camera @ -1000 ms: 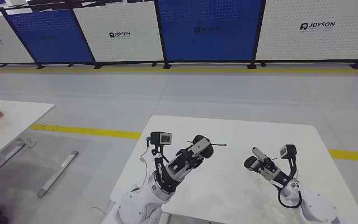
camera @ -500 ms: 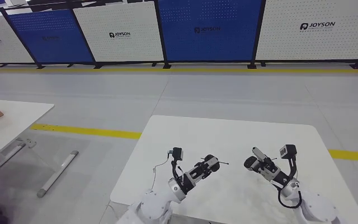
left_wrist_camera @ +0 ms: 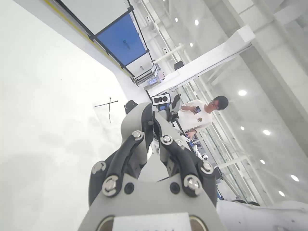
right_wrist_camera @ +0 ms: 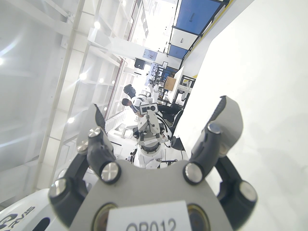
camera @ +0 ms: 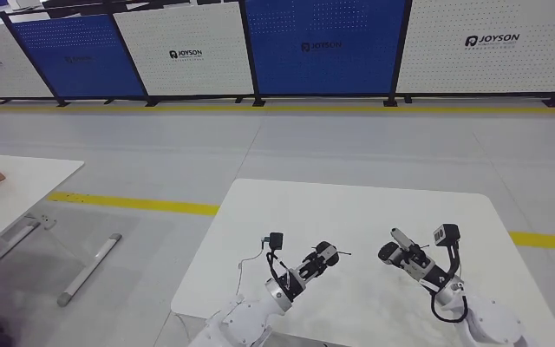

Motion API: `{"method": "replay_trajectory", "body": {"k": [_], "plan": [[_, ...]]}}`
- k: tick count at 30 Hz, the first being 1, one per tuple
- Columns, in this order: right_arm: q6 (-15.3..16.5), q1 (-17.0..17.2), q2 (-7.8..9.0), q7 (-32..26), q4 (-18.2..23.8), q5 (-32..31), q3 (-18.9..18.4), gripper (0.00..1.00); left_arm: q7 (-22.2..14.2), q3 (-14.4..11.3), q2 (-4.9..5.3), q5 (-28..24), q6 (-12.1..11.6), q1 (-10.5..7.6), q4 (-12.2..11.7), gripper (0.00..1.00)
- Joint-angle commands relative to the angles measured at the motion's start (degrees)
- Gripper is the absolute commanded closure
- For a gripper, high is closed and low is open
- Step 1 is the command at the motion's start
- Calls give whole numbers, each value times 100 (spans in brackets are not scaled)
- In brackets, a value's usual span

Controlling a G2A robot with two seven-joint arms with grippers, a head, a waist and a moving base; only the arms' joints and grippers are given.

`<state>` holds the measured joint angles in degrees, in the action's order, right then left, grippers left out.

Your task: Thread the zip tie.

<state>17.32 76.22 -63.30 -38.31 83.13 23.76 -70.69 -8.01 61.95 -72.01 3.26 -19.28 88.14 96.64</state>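
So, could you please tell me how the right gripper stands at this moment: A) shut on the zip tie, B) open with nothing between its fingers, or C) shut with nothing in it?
B: the right gripper has its fingers spread wide with nothing held between them, while the zip tie is pinched in the left gripper.
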Motion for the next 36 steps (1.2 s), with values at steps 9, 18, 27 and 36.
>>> {"method": "replay_trajectory", "body": {"k": [9,18,27,36], "plan": [[0,0,0,0,0,0,0,0,-215,175,35,-353,137,5,135,100],[0,0,0,0,0,0,0,0,-645,375,78,-900,535,20,188,100],[-151,-122,92,-443,292,-668,-227,0,-645,375,78,-900,535,20,188,100],[-1604,-590,380,-1878,901,-2677,-746,0,-645,375,78,-900,535,20,188,100]]}}
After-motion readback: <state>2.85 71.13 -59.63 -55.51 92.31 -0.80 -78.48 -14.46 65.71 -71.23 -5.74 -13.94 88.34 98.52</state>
